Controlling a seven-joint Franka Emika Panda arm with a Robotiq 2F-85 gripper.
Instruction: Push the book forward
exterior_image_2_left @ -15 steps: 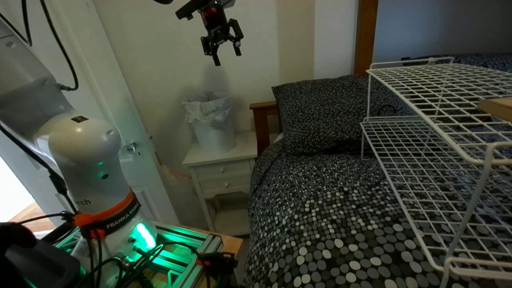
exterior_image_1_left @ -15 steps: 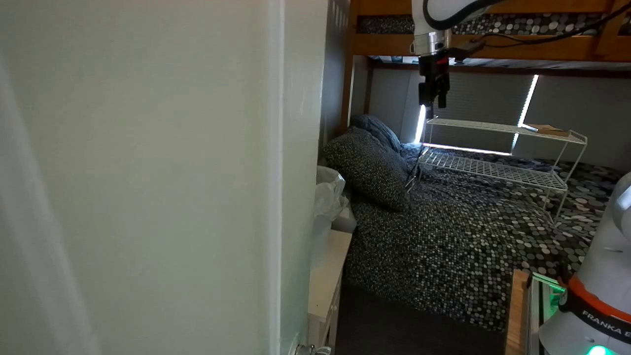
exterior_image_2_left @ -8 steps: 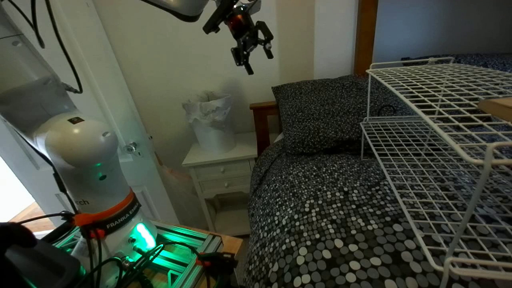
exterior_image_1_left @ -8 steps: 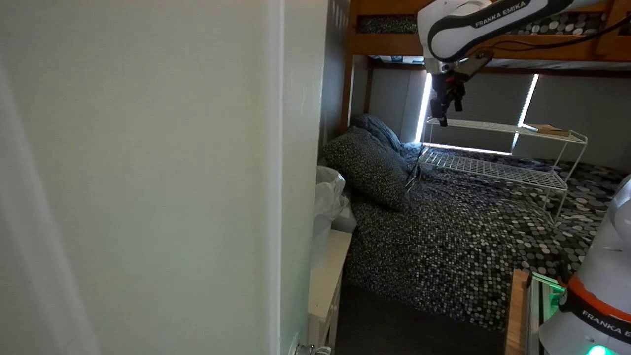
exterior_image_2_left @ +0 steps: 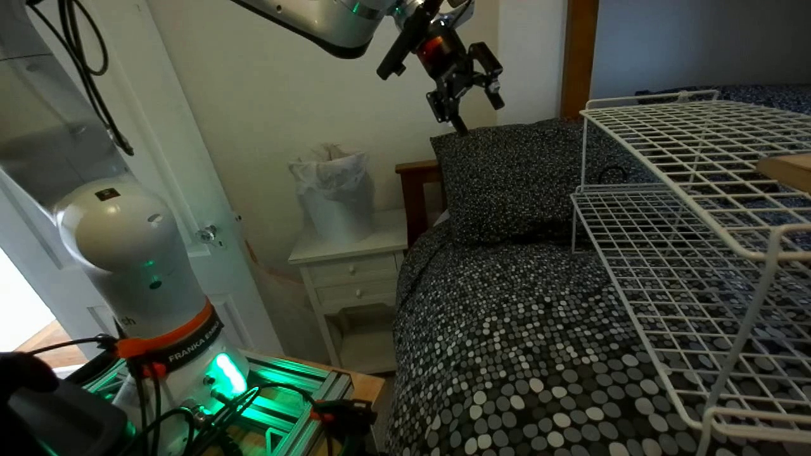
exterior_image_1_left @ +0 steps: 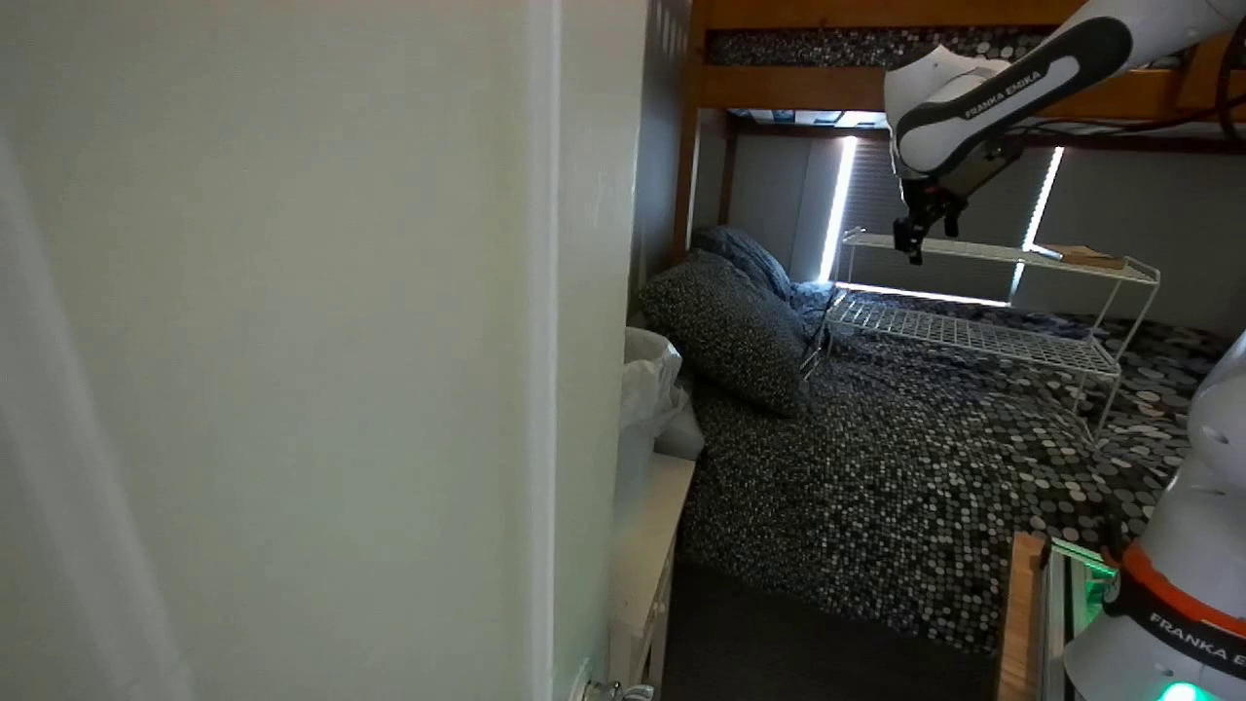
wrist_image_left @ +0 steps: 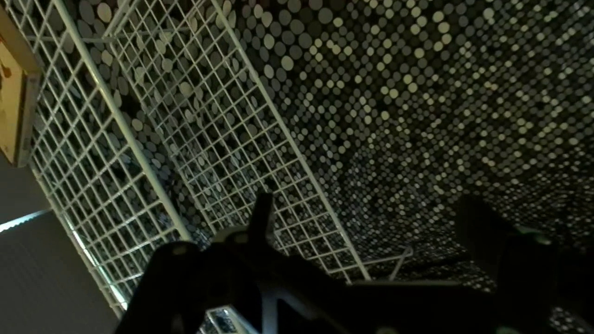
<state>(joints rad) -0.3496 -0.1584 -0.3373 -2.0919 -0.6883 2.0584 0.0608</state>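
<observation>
Holds the gripper tilted in midair at one o'clock in an exterior view, with fingers spread wide, well apart from the book lying flat near three o'clock on the top tier of the white wire rack, atop the spotted bedding.

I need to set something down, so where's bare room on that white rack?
On the top shelf, between the book and the end by the pillow. The middle of the bottom shelf looks bare too. Crowded: the book's end.
</observation>
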